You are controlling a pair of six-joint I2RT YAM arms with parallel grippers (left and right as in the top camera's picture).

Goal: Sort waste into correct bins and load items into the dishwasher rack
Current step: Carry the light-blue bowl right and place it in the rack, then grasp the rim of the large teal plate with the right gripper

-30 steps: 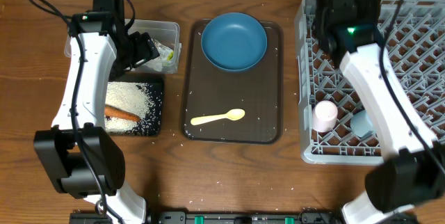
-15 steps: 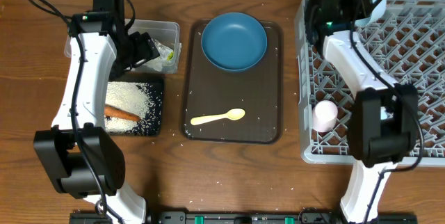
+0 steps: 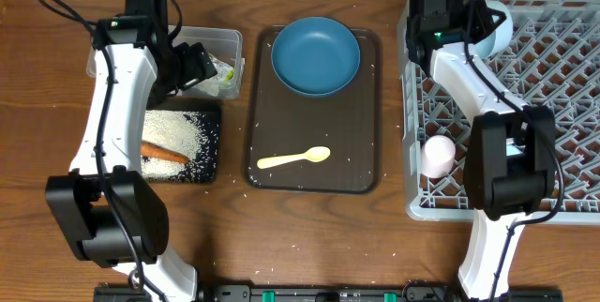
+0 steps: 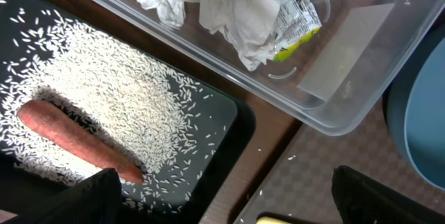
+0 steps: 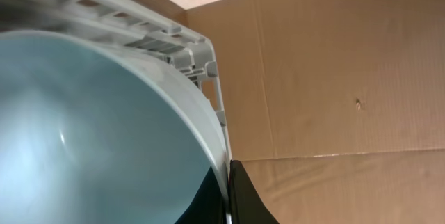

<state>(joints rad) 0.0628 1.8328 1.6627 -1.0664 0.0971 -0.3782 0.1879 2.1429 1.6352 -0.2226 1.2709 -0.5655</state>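
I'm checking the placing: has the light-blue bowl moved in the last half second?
Yes. In the overhead view the light-blue bowl has come from the dishwasher rack's far rim inward over its grid.

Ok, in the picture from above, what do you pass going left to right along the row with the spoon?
carrot in the black tray → pale yellow spoon on the brown tray → pinkish-white cup in the dishwasher rack

Two bowls, one spoon, one carrot, one rack
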